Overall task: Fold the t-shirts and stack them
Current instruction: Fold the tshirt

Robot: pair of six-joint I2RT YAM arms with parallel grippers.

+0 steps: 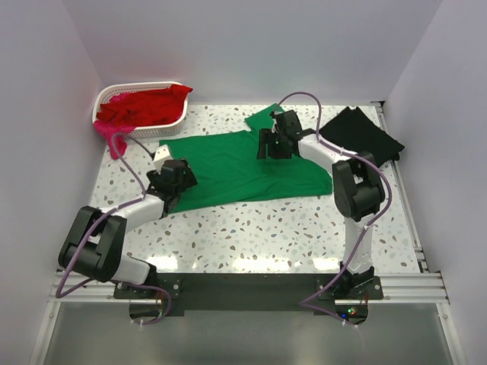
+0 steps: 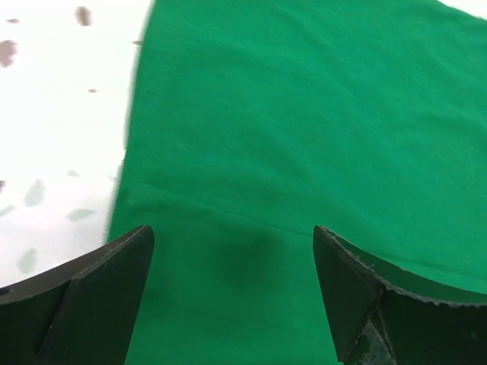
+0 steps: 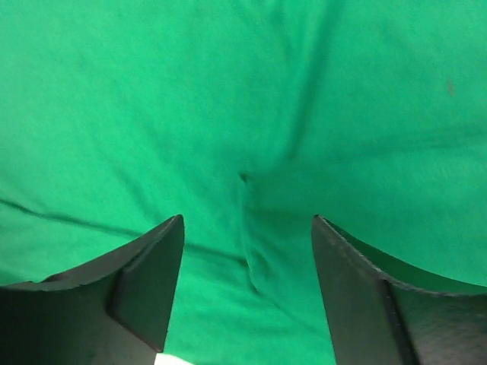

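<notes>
A bright green t-shirt lies spread out on the table's middle. My left gripper is open over its left hem; in the left wrist view the open gripper frames green cloth beside bare table. My right gripper is open over the shirt's upper part; in the right wrist view it is over a wrinkle in the cloth. A black t-shirt lies at the back right. A red t-shirt fills the basket, and a magenta-pink one hangs over its near edge.
The white lattice basket stands at the back left corner. White walls close the table in on three sides. The speckled tabletop shows in front of the green shirt.
</notes>
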